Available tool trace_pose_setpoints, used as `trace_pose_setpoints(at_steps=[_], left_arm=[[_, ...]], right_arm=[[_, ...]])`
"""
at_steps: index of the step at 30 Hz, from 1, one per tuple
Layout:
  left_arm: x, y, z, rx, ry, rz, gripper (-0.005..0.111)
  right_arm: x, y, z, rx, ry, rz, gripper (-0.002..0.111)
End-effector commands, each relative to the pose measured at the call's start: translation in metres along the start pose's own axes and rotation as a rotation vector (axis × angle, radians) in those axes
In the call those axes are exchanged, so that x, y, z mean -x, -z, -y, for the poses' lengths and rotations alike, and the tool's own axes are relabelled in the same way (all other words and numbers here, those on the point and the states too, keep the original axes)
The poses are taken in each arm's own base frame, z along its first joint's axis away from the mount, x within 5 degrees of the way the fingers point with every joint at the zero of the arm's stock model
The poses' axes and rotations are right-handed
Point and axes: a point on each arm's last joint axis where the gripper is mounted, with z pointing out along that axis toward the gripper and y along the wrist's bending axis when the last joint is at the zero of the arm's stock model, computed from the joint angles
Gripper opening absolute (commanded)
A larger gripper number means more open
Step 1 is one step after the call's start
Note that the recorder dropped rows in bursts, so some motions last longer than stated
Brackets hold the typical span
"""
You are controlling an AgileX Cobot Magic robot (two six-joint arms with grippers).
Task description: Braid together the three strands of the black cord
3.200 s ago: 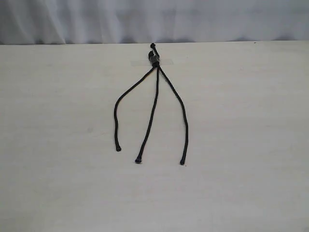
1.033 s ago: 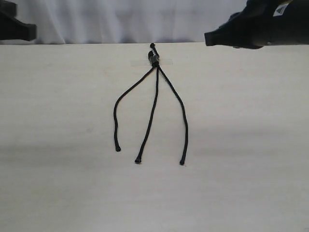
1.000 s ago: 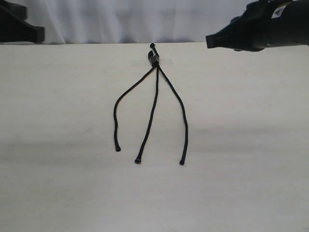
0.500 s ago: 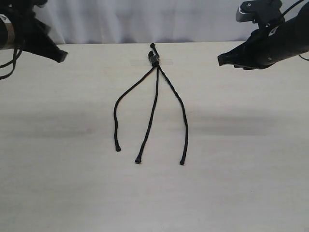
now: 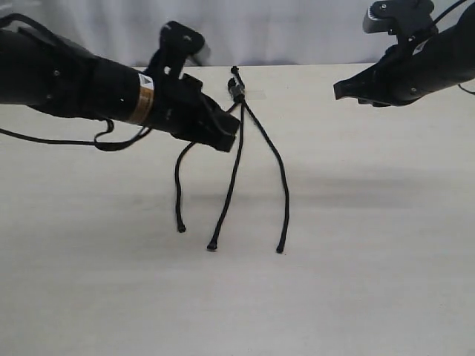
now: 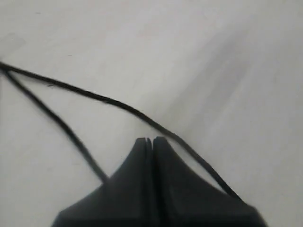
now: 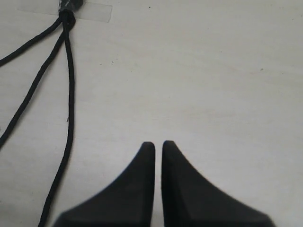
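Observation:
The black cord lies flat on the table, its knot (image 5: 237,90) at the far side under a clear tape strip (image 5: 257,94). From the knot the three strands fan toward the near edge: left (image 5: 177,189), middle (image 5: 231,189), right (image 5: 280,174). My left gripper (image 5: 231,139) is shut and empty, hovering over the upper part of the left strand, just below the knot. In the left wrist view its shut tips (image 6: 152,140) sit between two strands (image 6: 109,100). My right gripper (image 5: 338,89) is shut and empty, off to the right of the knot (image 7: 67,14).
The pale wooden table (image 5: 371,259) spreads around the cord. A white curtain (image 5: 282,30) hangs behind its far edge. The left arm's body (image 5: 74,81) stretches across the left side, with a loose cable (image 5: 111,142) hanging below it.
The left arm has swung in from the far left edge to just over the upper left strand. The right arm has come into view on the right. The cord lies as before.

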Motion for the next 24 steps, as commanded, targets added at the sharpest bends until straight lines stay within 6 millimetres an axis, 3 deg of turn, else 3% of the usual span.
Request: trace_pose_setpoints(at_steps=[1,5,8,11,12,14,18,20,24], left_arm=[[0.008,-0.014,0.031,-0.043,-0.266,0.002,0.0],[0.016,-0.022,0.043,0.236,-0.572,-0.024,0.0],[0.025,-0.018,0.048,0.601,-0.808,-0.105,0.0],[0.047,0.005,0.039,1.034,-0.704,-0.083,0.0],[0.051,0.011,0.033,1.087,-0.607,-0.104,0.0],[0.054,0.018,0.018,1.025,-0.428,-0.216,0.0],[0.041,0.01,0.001,0.541,-0.068,-0.4,0.0],[0.036,0.005,-0.003,0.357,0.021,-0.387,0.0],[0.021,-0.017,-0.004,0.229,0.095,-0.411,0.002]], right_arm=[[0.002,0.002,0.001,-0.001,0.003,0.013,0.005],[0.003,0.002,0.001,-0.002,0.003,0.016,0.005],[0.003,0.002,0.001,-0.002,0.003,0.019,0.005],[0.004,0.002,0.001,-0.004,0.003,0.029,0.005],[0.004,0.002,0.001,-0.005,0.003,0.031,0.005],[0.004,0.002,0.002,-0.005,0.003,0.034,0.005],[0.004,0.002,0.002,-0.005,0.003,0.034,0.005],[0.004,0.002,0.002,-0.005,0.003,0.034,0.005],[0.003,0.002,0.001,-0.004,0.003,0.025,0.005]])
